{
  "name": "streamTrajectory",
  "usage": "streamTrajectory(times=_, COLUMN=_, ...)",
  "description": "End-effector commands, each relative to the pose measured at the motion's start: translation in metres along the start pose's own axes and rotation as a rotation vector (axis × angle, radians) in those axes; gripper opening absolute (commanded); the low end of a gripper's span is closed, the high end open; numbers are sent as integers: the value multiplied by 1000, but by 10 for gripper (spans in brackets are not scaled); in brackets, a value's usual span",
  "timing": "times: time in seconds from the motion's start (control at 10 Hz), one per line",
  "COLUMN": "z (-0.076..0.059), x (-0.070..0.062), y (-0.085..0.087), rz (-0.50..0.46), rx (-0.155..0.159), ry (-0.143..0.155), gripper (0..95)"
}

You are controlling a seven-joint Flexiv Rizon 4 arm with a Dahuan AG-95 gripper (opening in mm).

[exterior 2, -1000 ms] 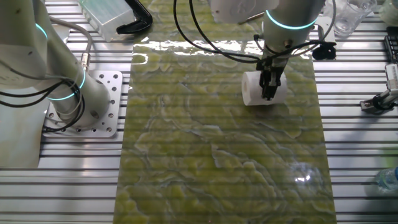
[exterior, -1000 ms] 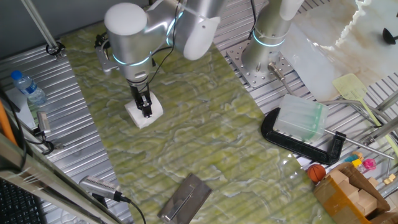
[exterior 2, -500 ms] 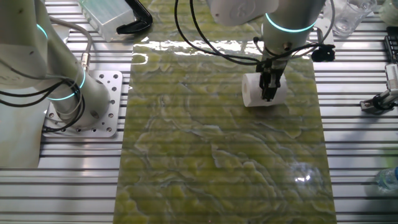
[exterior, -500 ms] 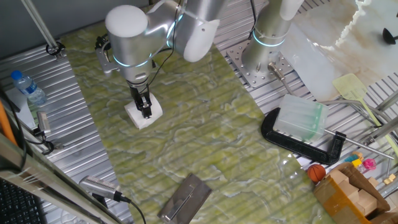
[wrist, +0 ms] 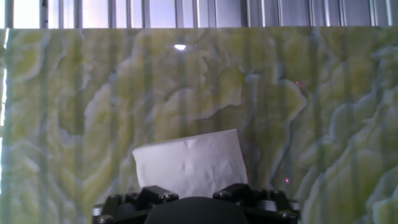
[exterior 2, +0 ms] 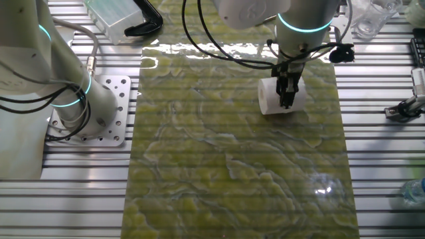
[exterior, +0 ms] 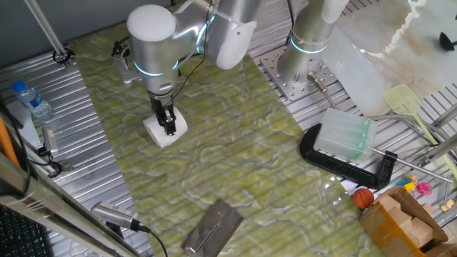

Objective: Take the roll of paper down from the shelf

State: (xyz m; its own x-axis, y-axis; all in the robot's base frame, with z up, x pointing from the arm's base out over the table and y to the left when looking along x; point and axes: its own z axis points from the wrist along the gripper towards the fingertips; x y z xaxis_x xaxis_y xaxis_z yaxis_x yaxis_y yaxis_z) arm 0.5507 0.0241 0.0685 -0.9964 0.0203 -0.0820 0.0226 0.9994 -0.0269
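Observation:
The roll of paper (exterior: pixel 165 129) is a stubby white cylinder resting on the green marbled mat, far from the shelf. It also shows in the other fixed view (exterior 2: pixel 274 97) and in the hand view (wrist: pixel 189 165), just in front of the hand. My gripper (exterior: pixel 168 126) points straight down onto the roll, its dark fingers (exterior 2: pixel 286 95) fairly wide apart and not pinching the roll. The shelf (exterior: pixel 213 227) is a shiny dark grey metal slab lying bare near the mat's front edge.
A black clamp (exterior: pixel 345 165) holding a translucent plastic box (exterior: pixel 345 138) lies at the right. A second robot base (exterior: pixel 298 68) stands behind the mat. A water bottle (exterior: pixel 32 101) and metal tools lie at the left. A cluttered box (exterior: pixel 403 214) is at the front right.
The arm's upper joints have shifted slightly to the right. The gripper tips and the roll have stayed in the same spot on the mat.

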Motion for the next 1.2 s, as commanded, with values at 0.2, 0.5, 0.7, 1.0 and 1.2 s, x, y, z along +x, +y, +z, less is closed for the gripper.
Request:
streamTrajectory(times=0.2, z=-3, x=0, y=-4, rz=7, rx=-5, ry=-4, gripper=950)
streamTrajectory(times=0.5, z=-17, x=2, y=-5, rz=-12, rx=-11, ry=-7, gripper=950)
streamTrajectory(times=0.7, z=-31, x=4, y=-2, rz=-33, rx=-21, ry=-7, gripper=950)
streamTrajectory(times=1.0, z=-57, x=11, y=6, rz=-48, rx=-33, ry=0, gripper=950)
streamTrajectory(times=1.2, z=-69, x=16, y=14, rz=-56, rx=-37, ry=8, gripper=760)
